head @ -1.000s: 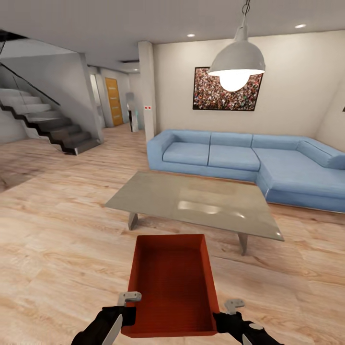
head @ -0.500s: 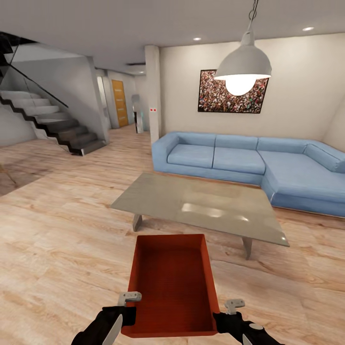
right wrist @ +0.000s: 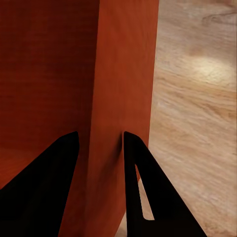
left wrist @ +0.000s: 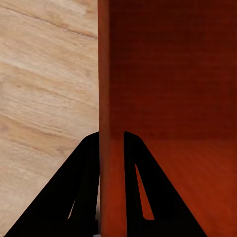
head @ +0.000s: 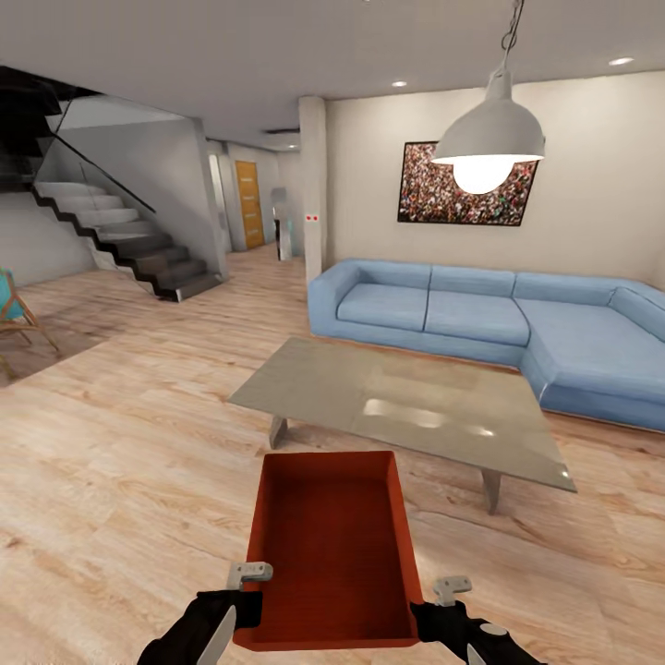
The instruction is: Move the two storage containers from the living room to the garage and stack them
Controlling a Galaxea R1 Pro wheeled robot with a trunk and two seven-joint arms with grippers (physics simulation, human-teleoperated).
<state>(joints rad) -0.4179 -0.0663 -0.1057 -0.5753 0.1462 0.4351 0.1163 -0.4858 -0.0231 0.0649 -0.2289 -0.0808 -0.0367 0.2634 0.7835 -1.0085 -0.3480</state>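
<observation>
Head view: one red-orange bin [head: 332,554] is being carried between the two pincers, held off the wood-plank floor [head: 120,443] with its open top up and its far end pointing ahead of them. The left pincer [head: 247,584] is being seen at the bin's left wall and the right pincer [head: 450,593] at its right wall, both near the end closest to the robot. In the left wrist view the left pincer [left wrist: 111,140] is being shown clamped on the thin wall, one finger inside the bin [left wrist: 168,98] and one outside over the planks. In the right wrist view the right pincer [right wrist: 100,138] is being shown gripping the opposite wall of the bin [right wrist: 118,74] the same way.

Beyond the bin's far end, ahead of the pincers, a glass coffee table is being faced, with a blue sofa [head: 480,314] behind it and a lamp [head: 489,139] hanging above. Further off, ahead and to the left of the left pincer, a staircase [head: 129,240] and a hallway with an orange door [head: 247,203] are being shown.

As judged from this, only the first part is being done: one bin is lifted, yet the living room is not yet left. Left to do: this bin is to be taken to the garage and set on the concrete, then the second bin is to be fetched and stacked on it.
</observation>
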